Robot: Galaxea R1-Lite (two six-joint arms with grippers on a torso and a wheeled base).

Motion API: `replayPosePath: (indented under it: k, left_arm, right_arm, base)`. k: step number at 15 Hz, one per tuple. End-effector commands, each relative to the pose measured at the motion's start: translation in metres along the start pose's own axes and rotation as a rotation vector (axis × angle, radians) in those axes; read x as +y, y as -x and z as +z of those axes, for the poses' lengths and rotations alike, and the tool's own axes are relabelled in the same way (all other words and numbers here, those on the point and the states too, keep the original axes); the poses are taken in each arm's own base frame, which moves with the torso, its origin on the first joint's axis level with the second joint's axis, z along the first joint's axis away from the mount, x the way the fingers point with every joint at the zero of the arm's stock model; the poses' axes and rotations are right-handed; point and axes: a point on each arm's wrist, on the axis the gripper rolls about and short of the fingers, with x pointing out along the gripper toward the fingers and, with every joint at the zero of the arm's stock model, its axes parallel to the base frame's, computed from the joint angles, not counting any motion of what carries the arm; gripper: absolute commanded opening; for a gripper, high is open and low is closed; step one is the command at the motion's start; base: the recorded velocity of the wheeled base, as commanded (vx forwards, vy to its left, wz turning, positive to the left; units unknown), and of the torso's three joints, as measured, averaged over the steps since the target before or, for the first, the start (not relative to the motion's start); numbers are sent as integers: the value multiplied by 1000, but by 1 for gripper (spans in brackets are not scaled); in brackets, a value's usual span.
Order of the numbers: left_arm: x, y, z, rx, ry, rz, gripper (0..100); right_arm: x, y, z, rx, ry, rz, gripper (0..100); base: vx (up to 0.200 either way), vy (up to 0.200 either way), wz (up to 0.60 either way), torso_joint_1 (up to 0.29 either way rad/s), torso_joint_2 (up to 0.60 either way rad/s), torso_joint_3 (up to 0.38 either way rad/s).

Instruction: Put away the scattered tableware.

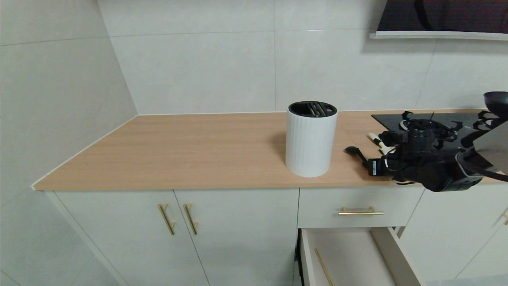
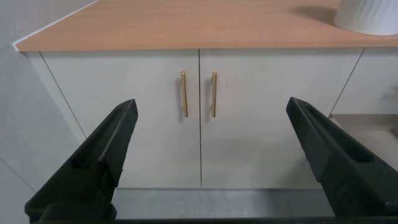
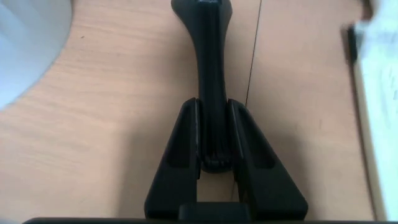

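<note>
- The right hand (image 3: 213,118) clamps the black utensil (image 3: 210,56), which lies on the counter (image 1: 178,151) just right of the white holder (image 1: 310,139).
- It should probably lift clear, bring the utensil past the counter's front edge, then lower it gently into the open drawer.
- The left hand (image 2: 211,106) is spread wide.
- Count: two utensils, including a pale-handled one (image 1: 376,140), and one holder.

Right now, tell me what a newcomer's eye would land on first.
The white holder stands in the middle of the counter. Just right of it, the right gripper is shut on a black utensil. Below the counter, a drawer is pulled open.
</note>
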Motion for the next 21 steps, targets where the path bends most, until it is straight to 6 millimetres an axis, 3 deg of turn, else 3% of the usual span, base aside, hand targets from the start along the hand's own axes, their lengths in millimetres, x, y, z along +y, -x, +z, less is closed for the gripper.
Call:
replayPosePath:
  k: [1,3,7,10,13,15,17,21]
  left_arm:
    - [0,0,0,1,0,1,100]
    - [0,0,0,1,0,1,100]
    - [0,0,0,1,0,1,100]
    - [0,0,0,1,0,1,100]
    - [0,0,0,1,0,0,100]
    - [0,0,0,1,0,1,100]
    - [0,0,0,1,0,1,100]
    - [0,0,0,1,0,1,100]
  right_arm:
    - [14,23,28,-31,-43,24,0]
    - [24,39,39,-10,-97,37,0]
    - [46,130,61,102,-224,49,0]
    - [51,177,50,149,-230,45,0]
    - [59,200,31,181,-217,54,0]
    - [63,205,24,193,-206,64,0]
    - [66,206,12,225,-188,51,0]
    - [65,204,9,234,-145,47,0]
  base:
    - [0,0,0,0,0,0]
    - [0,0,0,0,0,0]
    - [0,0,0,0,0,0]
    - [0,0,0,0,0,0]
    - [0,0,0,0,0,0]
    - [0,0,0,0,0,0]
    - [0,0,0,0,0,0]
    - [0,0,0,0,0,0]
